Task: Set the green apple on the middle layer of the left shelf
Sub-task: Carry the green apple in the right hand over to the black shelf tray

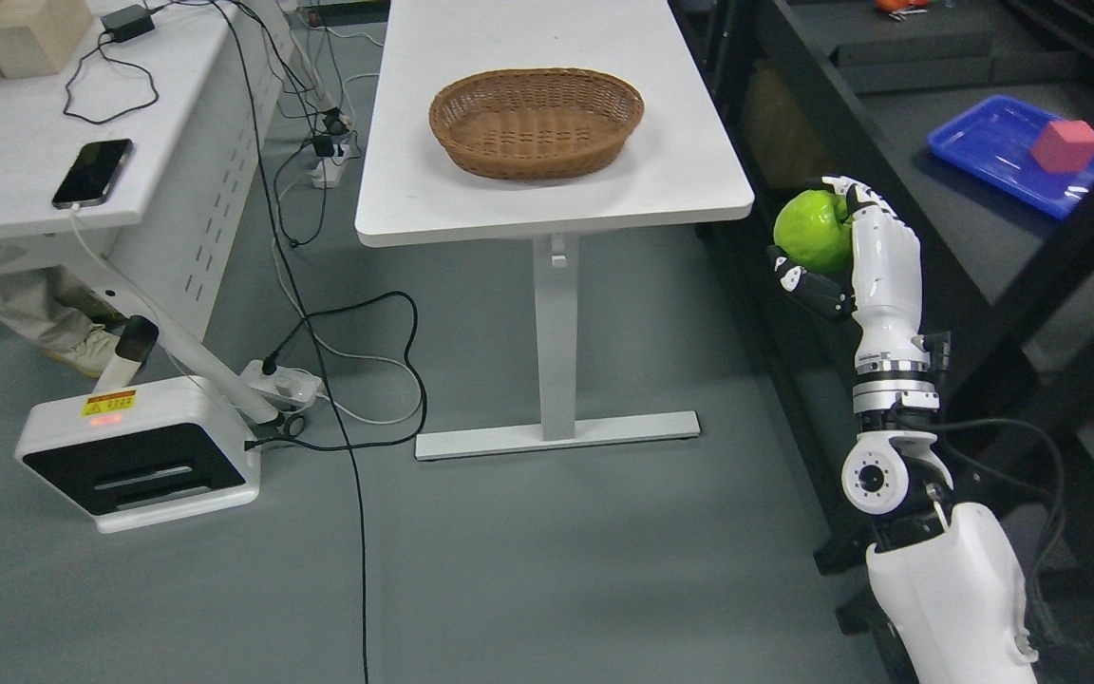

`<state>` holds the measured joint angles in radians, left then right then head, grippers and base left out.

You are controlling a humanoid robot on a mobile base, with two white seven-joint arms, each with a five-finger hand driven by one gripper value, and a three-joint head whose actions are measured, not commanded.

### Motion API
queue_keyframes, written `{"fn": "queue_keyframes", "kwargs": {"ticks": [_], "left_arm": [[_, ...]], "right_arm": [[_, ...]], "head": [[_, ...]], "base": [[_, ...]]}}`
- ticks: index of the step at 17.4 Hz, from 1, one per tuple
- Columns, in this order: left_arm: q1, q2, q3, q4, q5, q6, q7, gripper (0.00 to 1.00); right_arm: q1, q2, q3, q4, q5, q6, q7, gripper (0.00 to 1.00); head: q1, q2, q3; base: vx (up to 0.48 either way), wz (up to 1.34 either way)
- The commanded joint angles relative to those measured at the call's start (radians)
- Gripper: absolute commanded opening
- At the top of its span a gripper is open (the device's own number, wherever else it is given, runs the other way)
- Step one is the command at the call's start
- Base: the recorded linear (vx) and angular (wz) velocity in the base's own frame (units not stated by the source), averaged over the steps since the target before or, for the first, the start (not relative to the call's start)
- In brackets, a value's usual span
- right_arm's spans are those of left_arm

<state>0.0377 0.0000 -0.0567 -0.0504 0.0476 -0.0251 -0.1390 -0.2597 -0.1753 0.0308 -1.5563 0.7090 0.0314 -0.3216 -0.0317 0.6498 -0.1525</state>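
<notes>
A bright green apple (811, 231) sits in my right hand (837, 247), whose white and black fingers are curled around it. The hand is raised beside the table's right front corner, close to the front edge of a dark shelf unit (946, 190) on the right. My right arm (898, 418) rises from the lower right corner. The left arm is out of sight.
A wicker basket (537, 122) stands on the white table (471, 204). On the shelf lies a blue tray (1003, 142) holding a red block (1066, 145). At left stand a desk with a phone (92, 172), a white floor device (134, 456), cables and a person's leg (25, 309).
</notes>
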Motion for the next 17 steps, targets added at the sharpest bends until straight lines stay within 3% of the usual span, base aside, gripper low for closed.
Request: {"fn": "queue_keyframes", "kwargs": {"ticks": [1, 7, 12, 17], "left_arm": [[-0.001, 0.017, 0.000, 0.000, 0.000, 0.000, -0.001, 1.00], [-0.001, 0.017, 0.000, 0.000, 0.000, -0.001, -0.001, 1.00], [-0.001, 0.017, 0.000, 0.000, 0.000, 0.001, -0.001, 1.00], [-0.001, 0.017, 0.000, 0.000, 0.000, 0.001, 0.001, 1.00]], "right_arm": [[0.022, 0.042, -0.045, -0.028, 0.000, -0.001, -0.001, 0.00], [0.030, 0.040, -0.038, -0.028, 0.000, -0.001, -0.001, 0.00], [0.030, 0.039, -0.038, -0.028, 0.000, -0.001, 0.001, 0.00], [0.034, 0.039, -0.038, -0.027, 0.001, -0.001, 0.001, 0.00]], "head": [[0.0000, 0.000, 0.000], [0.0000, 0.000, 0.000], [0.0000, 0.000, 0.000], [0.0000, 0.000, 0.000]], "base": [[-0.601, -0.54], [-0.310, -1.35], [0.046, -1.72], [0.145, -0.98]]}}
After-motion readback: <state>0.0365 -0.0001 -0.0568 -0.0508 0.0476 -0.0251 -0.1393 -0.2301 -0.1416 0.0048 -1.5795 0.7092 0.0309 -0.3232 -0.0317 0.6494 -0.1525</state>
